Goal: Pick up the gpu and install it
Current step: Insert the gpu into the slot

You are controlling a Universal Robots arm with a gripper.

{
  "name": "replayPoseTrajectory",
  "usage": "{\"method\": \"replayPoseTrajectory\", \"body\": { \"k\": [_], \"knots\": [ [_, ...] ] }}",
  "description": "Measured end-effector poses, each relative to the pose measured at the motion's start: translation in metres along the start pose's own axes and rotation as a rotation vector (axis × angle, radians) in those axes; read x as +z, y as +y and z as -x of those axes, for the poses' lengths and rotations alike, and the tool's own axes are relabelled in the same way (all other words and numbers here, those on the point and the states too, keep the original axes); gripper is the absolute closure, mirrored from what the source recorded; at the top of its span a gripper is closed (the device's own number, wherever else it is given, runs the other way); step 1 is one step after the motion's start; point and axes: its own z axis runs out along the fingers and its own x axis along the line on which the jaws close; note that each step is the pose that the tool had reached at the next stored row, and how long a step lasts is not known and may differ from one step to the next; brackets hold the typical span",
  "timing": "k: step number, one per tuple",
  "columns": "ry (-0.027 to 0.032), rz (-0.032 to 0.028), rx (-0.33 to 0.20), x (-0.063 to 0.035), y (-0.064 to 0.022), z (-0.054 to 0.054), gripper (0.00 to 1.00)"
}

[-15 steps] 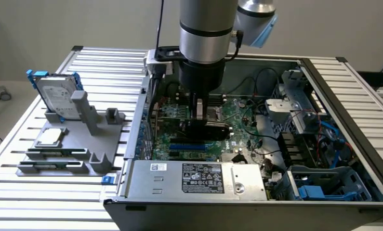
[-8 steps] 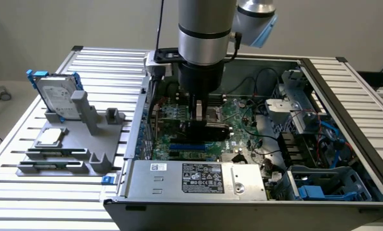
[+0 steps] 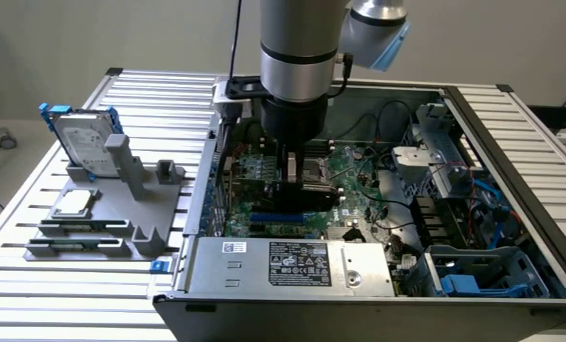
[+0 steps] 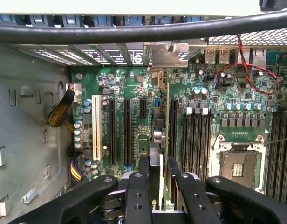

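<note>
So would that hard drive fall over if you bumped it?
Probably, it could tip: the hard drive stands tall on its edge in the grey holder. Its metal case looks stiff, and likely heavy for its size.

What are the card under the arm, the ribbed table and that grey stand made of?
The gpu: matte black shroud, likely plastic, on a thin circuit board. The table: silvery ribbed slats with a dull sheen, probably aluminium. The stand: flat uniform grey with no shine, probably plastic, though painted metal is possible.
</note>
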Motion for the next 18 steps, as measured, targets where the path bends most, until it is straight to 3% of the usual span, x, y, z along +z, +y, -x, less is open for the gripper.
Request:
{"method": "replayPoseTrajectory", "body": {
  "k": [12, 18],
  "knots": [
    [-0.0001, -0.0003, 0.0, 0.0033, 0.0008, -0.0002, 0.74],
    [-0.0003, -0.0046, 0.0, 0.0084, 0.0035, -0.0002, 0.74]
  ]
}}
